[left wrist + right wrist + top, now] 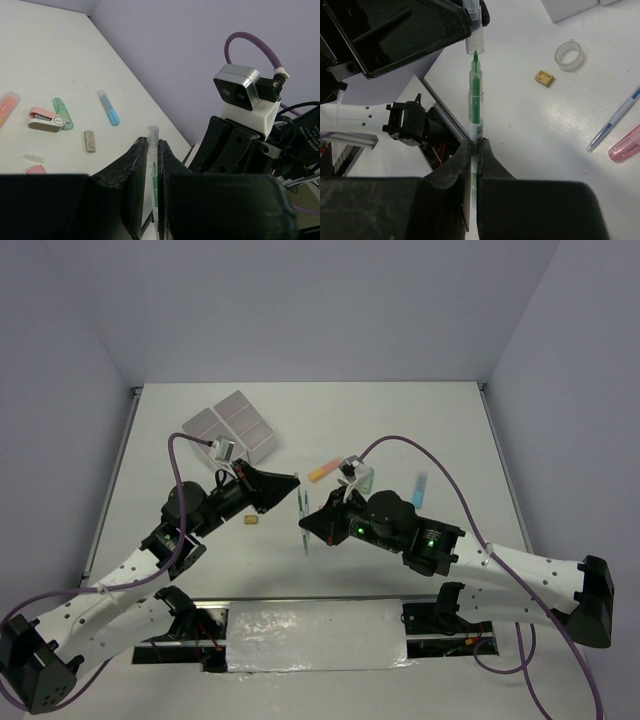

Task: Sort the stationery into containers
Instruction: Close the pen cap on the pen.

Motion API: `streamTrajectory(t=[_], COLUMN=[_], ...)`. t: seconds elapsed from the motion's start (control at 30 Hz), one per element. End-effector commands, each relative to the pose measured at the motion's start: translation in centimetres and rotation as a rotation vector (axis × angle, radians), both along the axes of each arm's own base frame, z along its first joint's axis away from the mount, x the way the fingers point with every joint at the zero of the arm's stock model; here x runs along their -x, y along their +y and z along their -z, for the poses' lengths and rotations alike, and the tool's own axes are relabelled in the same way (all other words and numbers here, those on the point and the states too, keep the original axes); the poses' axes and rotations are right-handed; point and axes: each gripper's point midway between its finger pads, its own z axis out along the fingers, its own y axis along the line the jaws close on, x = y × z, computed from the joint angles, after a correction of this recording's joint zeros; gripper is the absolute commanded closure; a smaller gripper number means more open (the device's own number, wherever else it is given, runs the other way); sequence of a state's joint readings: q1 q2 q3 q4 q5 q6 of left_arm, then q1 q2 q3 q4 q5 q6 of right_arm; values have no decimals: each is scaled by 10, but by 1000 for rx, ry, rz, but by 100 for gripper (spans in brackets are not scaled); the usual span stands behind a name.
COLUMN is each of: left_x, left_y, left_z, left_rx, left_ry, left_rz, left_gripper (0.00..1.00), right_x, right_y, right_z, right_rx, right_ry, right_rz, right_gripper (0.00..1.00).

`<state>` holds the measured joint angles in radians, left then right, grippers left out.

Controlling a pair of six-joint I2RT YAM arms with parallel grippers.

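1. White plastic containers (228, 427) stand at the back of the table, left of centre, just behind the left gripper.
2. The left gripper (294, 483) is near the table centre. Its fingers are closed on a clear cap (474, 35).
3. The green pen (475, 100) spans the gap between the two grippers and appears to be held off the table. Its tip sits just at the mouth of the clear cap.
4. The right gripper (475, 150) is just right of the left one. Its fingers are clamped on the pen barrel.
5. An orange marker (322, 470) and a light blue marker (420, 487) lie loose further right. A tan eraser (250, 521) lies near the left gripper.
6. Risk: misalignment. If the arms close off-axis, the tip may jam against the cap rim, bending the pen or marking the cap.
7. Risk: slip. The barrel is thin and smooth, so an axial push could slide it through the right fingers.
8. Risk: drop. Releasing either part here would land it outside the containers.
9. Markings: the barrel carries a barcode-like label, and its digits are too small to read. White lettering on the right arm housing, seen from the left wrist, is not legible.
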<state>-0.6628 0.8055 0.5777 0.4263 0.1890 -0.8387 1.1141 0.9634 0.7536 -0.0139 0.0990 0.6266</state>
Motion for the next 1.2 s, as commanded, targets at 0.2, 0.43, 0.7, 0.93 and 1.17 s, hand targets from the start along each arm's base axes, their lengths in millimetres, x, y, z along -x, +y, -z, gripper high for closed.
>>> streamTrajectory(t=[0.2,0.43,0.7,0.93,1.17], left_x=[9,11,11,12,15], left_y=[-2,-3,-4,-3,-4], left_z=[-27,-25,-23,-22,-15], left_rx=[42,49,48,28,13], left_ry=[-82,-76,-55,-39,-19], left_rz=[42,53,56,57,69], left_gripper=[100,100,100,100,100], right_x=[-6,-7,-10,-18,-34], right_y=[0,1,6,4,-6], right_z=[-31,-39,-48,-60,-79], right_rx=[-46,-52,-58,-65,-80], right_ry=[-50,-65,-94,-159,-263], right_rz=[29,35,25,52,137], right_gripper=[100,100,100,100,100])
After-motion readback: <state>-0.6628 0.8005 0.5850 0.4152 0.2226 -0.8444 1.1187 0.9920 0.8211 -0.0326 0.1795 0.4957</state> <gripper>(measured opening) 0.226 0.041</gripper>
